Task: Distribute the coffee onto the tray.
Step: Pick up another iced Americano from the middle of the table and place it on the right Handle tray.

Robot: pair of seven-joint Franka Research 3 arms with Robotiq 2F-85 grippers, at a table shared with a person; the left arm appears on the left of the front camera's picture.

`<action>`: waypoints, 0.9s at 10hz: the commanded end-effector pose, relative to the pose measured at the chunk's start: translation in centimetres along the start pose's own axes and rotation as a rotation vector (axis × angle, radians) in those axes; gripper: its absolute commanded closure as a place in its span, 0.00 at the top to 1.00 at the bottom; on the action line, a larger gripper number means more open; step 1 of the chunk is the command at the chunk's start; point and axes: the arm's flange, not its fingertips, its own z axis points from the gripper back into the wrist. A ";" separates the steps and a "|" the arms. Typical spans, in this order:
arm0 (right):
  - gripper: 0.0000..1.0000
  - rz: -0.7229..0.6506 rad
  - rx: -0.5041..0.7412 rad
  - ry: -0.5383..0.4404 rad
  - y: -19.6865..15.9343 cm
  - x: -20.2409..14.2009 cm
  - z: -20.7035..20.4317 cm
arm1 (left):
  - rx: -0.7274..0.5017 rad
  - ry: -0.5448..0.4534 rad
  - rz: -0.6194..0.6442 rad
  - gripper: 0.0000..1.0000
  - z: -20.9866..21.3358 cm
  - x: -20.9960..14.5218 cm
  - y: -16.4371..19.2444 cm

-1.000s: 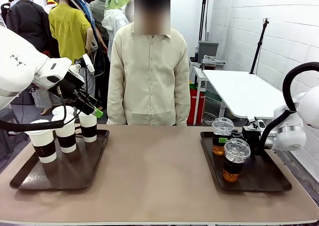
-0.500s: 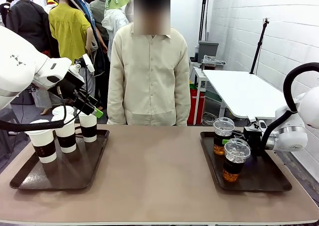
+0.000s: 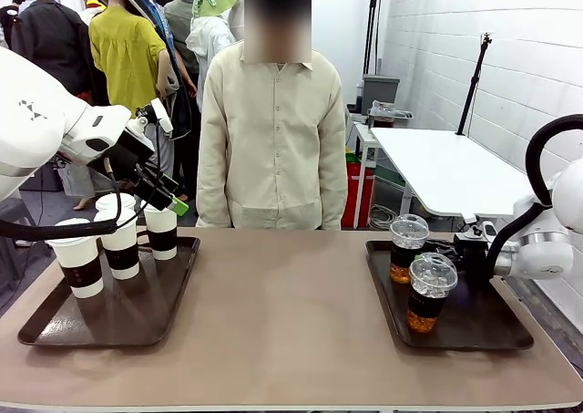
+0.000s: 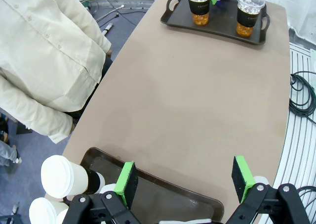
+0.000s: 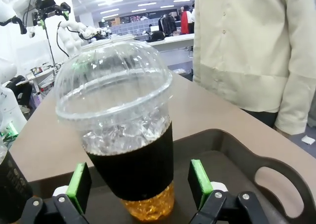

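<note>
On the left dark tray (image 3: 55, 326) stand white paper coffee cups (image 3: 120, 244) with brown sleeves. My left gripper (image 3: 168, 199) hovers above them, open and empty; its green pads (image 4: 127, 184) spread wide over that tray (image 4: 163, 197) and a cup (image 4: 61, 177). The right tray (image 3: 483, 326) carries two clear dome-lidded iced coffees, one far (image 3: 407, 247) and one near (image 3: 431, 290). My right gripper (image 3: 463, 249) sits just right of the far one, open. In the right wrist view that cup (image 5: 126, 130) stands upright close ahead of the open gripper (image 5: 139, 182), pads (image 5: 200, 177) off its sides.
A person in a cream shirt (image 3: 273, 139) stands at the table's far edge, arms down. The brown tabletop (image 3: 282, 313) lies between the two trays. The right tray's handle cut-out (image 5: 276, 184) is beside my right fingers. A white table (image 3: 446, 171) stands behind on the right.
My right gripper has opened, letting go of the far iced coffee on the right tray, and has drawn back a little to the right. The left arm has not moved.
</note>
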 end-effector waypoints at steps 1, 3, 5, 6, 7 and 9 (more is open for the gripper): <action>1.00 -0.026 -0.050 0.018 1.7 0.2 1.0 | -0.015 -0.018 -0.013 1.00 0.0 -0.3 0.3; 1.00 -0.030 -0.084 0.010 2.6 -0.2 2.3 | -0.015 -0.018 -0.013 1.00 0.0 -0.3 0.3; 1.00 -0.042 -0.117 0.026 3.6 -0.3 2.9 | -0.015 -0.018 -0.013 1.00 0.0 -0.3 0.3; 1.00 -0.031 -0.064 0.006 1.8 -0.5 2.8 | -0.015 -0.018 -0.013 1.00 0.0 -0.3 0.3; 1.00 -0.031 -0.064 0.006 1.8 -0.5 2.8 | -0.015 -0.018 -0.013 1.00 0.0 -0.3 0.3; 1.00 -0.031 -0.064 0.006 1.8 -0.5 2.8 | -0.015 -0.018 -0.013 1.00 0.0 -0.3 0.3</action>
